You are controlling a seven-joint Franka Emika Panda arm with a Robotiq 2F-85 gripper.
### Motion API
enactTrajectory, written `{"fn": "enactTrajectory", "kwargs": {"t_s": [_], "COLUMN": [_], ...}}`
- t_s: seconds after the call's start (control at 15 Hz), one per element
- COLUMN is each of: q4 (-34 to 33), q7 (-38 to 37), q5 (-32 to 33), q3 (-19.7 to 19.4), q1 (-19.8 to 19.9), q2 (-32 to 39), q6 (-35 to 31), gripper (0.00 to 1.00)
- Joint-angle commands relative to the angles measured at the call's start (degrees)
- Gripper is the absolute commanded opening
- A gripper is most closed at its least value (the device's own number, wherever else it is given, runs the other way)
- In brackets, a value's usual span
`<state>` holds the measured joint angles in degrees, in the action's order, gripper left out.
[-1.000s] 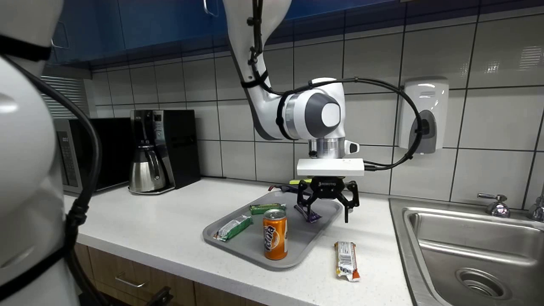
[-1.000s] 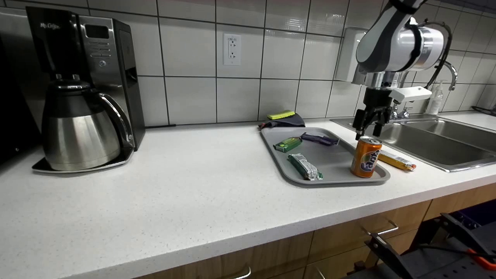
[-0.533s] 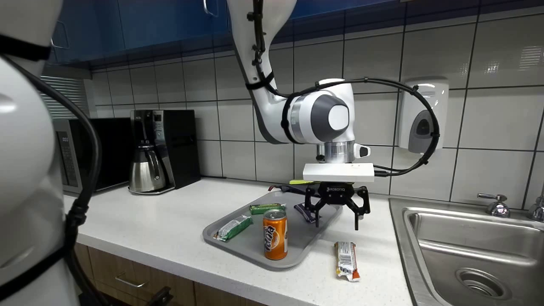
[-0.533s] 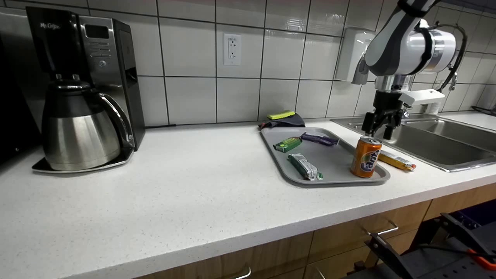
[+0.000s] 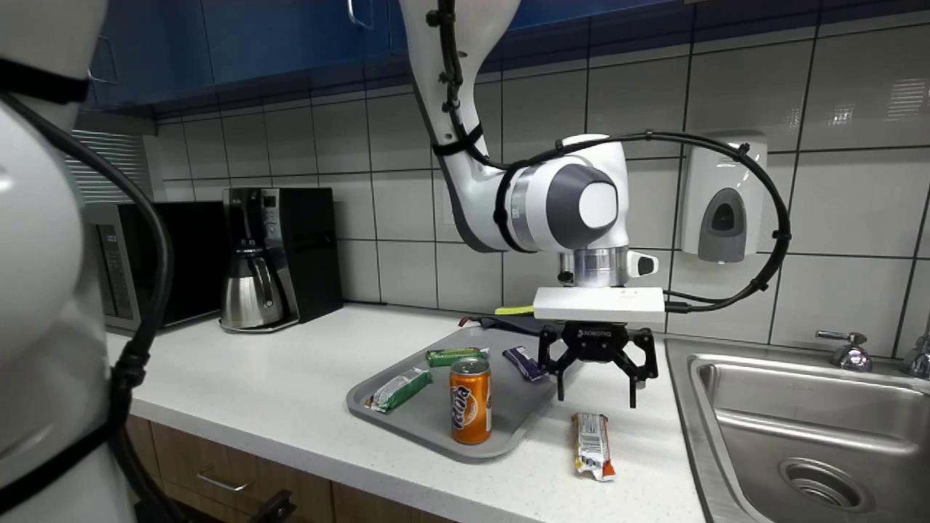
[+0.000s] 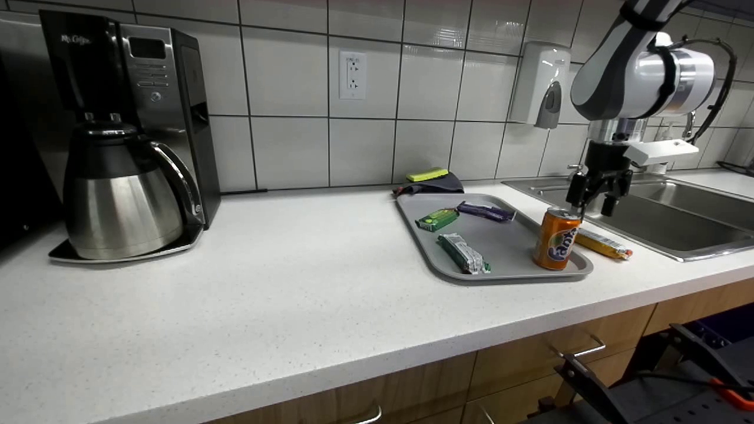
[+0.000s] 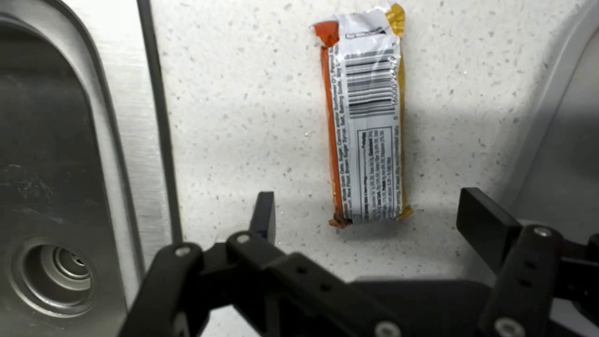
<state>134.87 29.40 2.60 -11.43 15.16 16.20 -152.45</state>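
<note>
White counter (image 5: 269, 370) carries the snack bar (image 7: 367, 126), barcode up, between tray (image 5: 429, 414) and sink (image 5: 785, 418); its flat shape probably lets it lie steady. I hold my gripper (image 5: 596, 402) near it, empty, fingers (image 7: 486, 229) parted wider than the bar, perhaps to leave room.

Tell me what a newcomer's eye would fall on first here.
Most likely the bright orange Fanta can, standing upright on the gray tray. Next, perhaps, the open black gripper, empty above the white counter, near the wrapped bar lying between tray and sink. In an exterior view, the coffee maker looms large at the left.
</note>
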Motion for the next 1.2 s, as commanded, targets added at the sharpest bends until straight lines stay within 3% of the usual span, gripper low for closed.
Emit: {"fn": "enactTrajectory", "kwargs": {"t_s": [0.0, 1.13], "q4": [1.19, 0.35], "q7": [-1.45, -2.16], "q5": [0.75, 1.14], "q3": [0.50, 1.29], "q1": [1.58, 2.32], "q2": [-0.16, 4.63], "q6": [-1.91, -2.89], "gripper": [1.00, 1.00]}}
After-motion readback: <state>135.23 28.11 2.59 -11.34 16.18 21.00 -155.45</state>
